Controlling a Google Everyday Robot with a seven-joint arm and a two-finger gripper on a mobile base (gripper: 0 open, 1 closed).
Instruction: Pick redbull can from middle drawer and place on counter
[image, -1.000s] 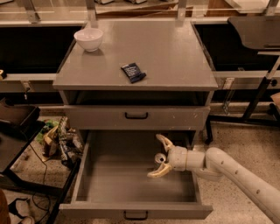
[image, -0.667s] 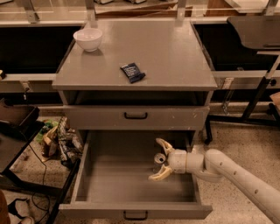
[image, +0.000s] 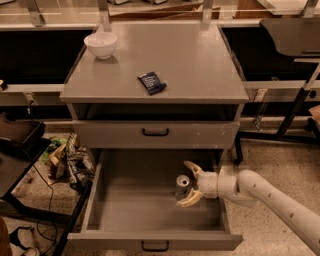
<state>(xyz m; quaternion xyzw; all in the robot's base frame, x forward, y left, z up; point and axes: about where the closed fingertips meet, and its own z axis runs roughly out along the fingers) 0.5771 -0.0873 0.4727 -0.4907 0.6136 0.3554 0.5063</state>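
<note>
The redbull can (image: 182, 185) stands upright on the floor of the open middle drawer (image: 135, 200), towards its right side, its silver top showing. My gripper (image: 183, 183) reaches in from the right on its white arm. It is open, with one cream finger behind the can and the other finger (image: 189, 199) in front of it. The fingers are spread wider than the can and do not press it. The counter (image: 190, 55) is the grey top of the cabinet above.
A white bowl (image: 101, 44) sits at the counter's back left and a dark blue flat packet (image: 152, 82) near its front middle. A closed drawer front (image: 115, 134) overhangs the open drawer. Clutter (image: 65, 160) and a black stand (image: 15, 145) are on the floor to the left.
My gripper has moved lower in the drawer, so the can now shows plainly between the spread fingers. Nothing else has moved.
</note>
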